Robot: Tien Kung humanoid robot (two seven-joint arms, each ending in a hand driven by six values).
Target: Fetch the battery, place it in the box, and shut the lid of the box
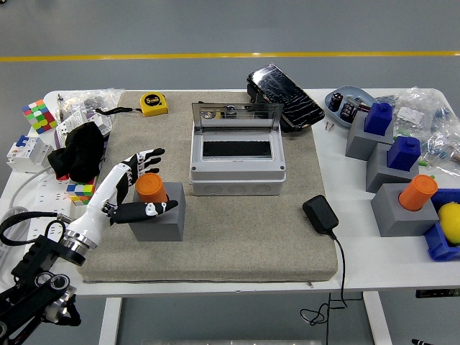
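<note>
An orange cylindrical battery (151, 188) stands upright in a grey block holder (159, 213) on the left of the felt mat. My left hand (141, 184) is open beside it, fingers spread just behind the battery and thumb lying across the block's front. It touches the holder but does not grip the battery. A grey box (237, 164) sits mid-mat with its clear lid (237, 116) raised open at the back. The right arm is out of view.
A yellow tape measure (153, 104), a black glove (79, 151) and colour cubes lie left. A black adapter (320, 214) with cable sits on the mat's right. More grey blocks with blue and orange cylinders (418, 192) stand right.
</note>
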